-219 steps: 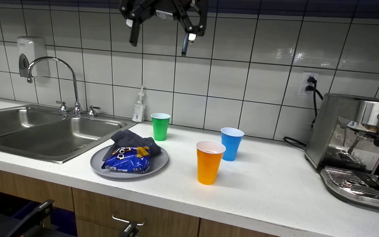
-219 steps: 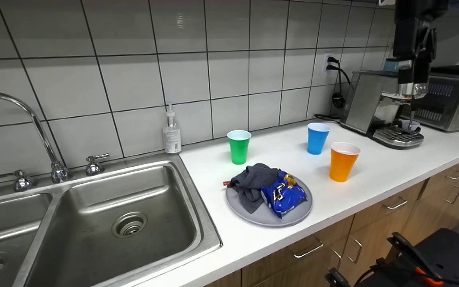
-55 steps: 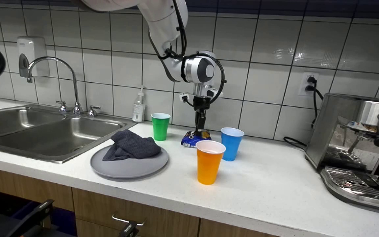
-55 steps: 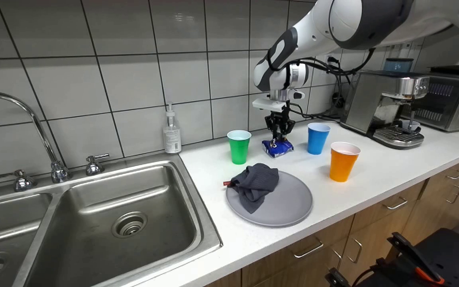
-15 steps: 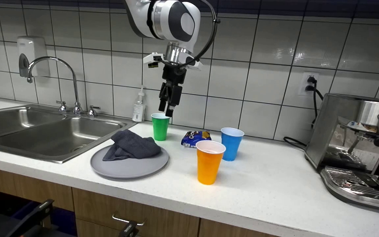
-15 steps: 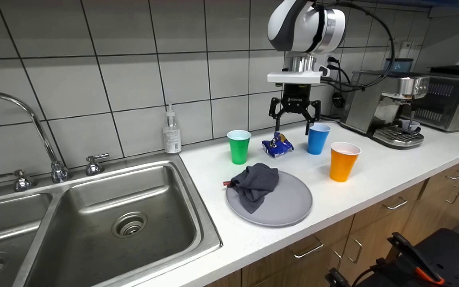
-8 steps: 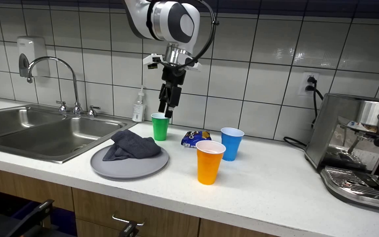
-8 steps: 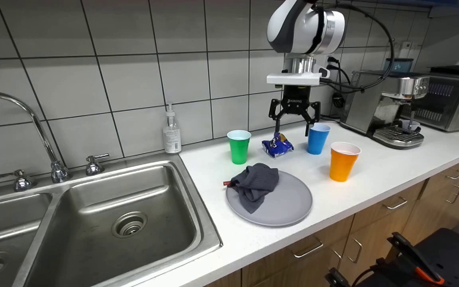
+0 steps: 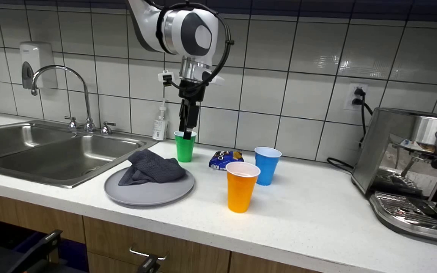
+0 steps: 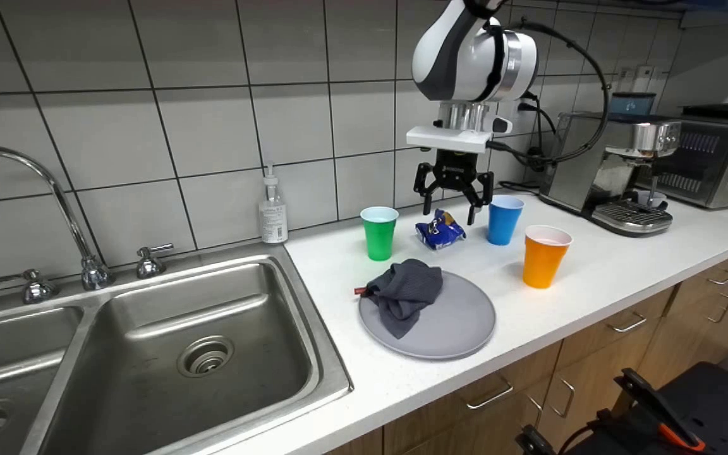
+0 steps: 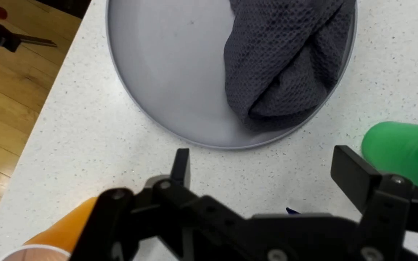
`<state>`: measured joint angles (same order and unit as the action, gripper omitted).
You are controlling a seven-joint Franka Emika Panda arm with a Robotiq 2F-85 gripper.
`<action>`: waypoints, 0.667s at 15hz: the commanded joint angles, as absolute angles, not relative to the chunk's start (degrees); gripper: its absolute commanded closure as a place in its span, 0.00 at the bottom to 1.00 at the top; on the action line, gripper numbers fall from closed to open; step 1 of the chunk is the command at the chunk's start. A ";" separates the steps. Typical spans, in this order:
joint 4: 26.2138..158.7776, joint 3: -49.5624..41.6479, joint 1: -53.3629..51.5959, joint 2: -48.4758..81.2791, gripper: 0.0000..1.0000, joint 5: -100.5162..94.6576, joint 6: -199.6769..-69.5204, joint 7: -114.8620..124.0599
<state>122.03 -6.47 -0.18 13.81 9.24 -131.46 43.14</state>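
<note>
Blue packet [image 9: 224, 160], set on counter [image 9: 302, 220] between green cup [image 9: 184, 151] and blue cup [image 9: 267, 167]; white lettering borne, too blurred to be read. Pump bottle [image 10: 272, 196]: printed label [image 10: 273, 222], illegible. Gripper [image 10: 449, 215]: jaws spread wide, nothing held or touched, suspended above counter near grey plate [image 10: 462, 316].
</note>
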 commanded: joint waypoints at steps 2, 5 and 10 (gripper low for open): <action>126.32 -4.98 -2.03 12.67 0.00 9.22 -138.22 46.45; 128.23 -4.29 -3.52 13.39 0.00 8.51 -142.28 47.88; 130.16 -4.09 -6.12 15.35 0.00 7.29 -146.17 51.36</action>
